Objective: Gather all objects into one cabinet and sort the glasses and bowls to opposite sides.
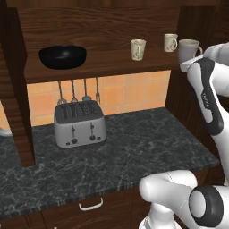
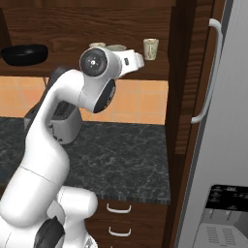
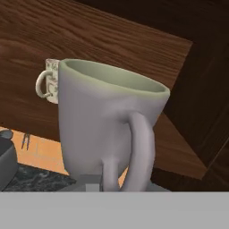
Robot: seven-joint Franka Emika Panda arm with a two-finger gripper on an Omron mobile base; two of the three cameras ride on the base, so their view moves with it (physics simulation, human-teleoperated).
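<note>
Cabinet shelf and counter, with what is sitting on each

The dark wood cabinet shelf [image 1: 103, 67] is carrying a wide black bowl [image 1: 62, 57] at its left end, a cream cup [image 1: 138, 49] standing upright past the middle, and a second cream cup [image 1: 170, 42] sitting further right and deeper in; a pale grey mug [image 1: 188, 50] is showing at the shelf's right end, though whether it is resting on the wood is not clear. Below, the dark marbled counter [image 1: 134, 152] is bearing a silver four-slot toaster [image 1: 79, 123] toward its back left, close to the orange tiled wall.
</note>
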